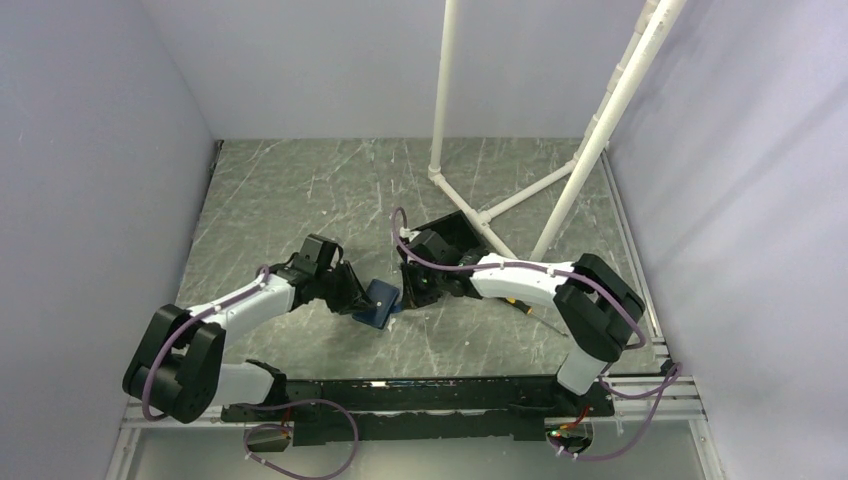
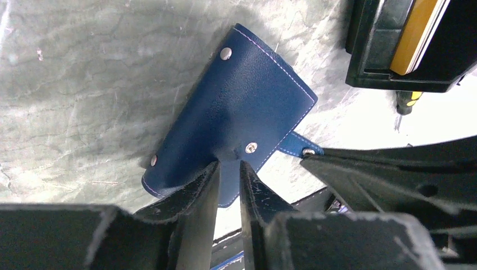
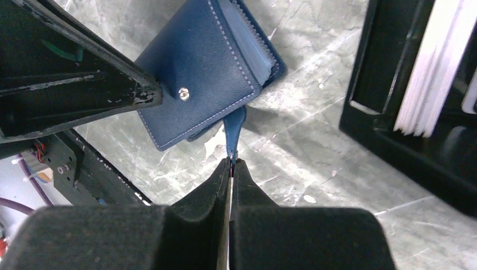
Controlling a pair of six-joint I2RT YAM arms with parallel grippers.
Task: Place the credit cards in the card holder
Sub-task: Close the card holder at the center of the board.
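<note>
The dark-blue card holder is held just above the table between both arms. My left gripper is closing on its near edge, seen in the left wrist view with the holder spread ahead. My right gripper is shut on the holder's thin strap, fingertips pinched together. The holder's paler inner pocket shows at its far side. An orange-gold credit card and whitish cards stand on edge in a black box.
The black open box sits just behind the right gripper. A yellow-and-black-handled screwdriver lies under the right arm; its tip shows in the left wrist view. A white pipe frame stands at the back right. Walls enclose three sides.
</note>
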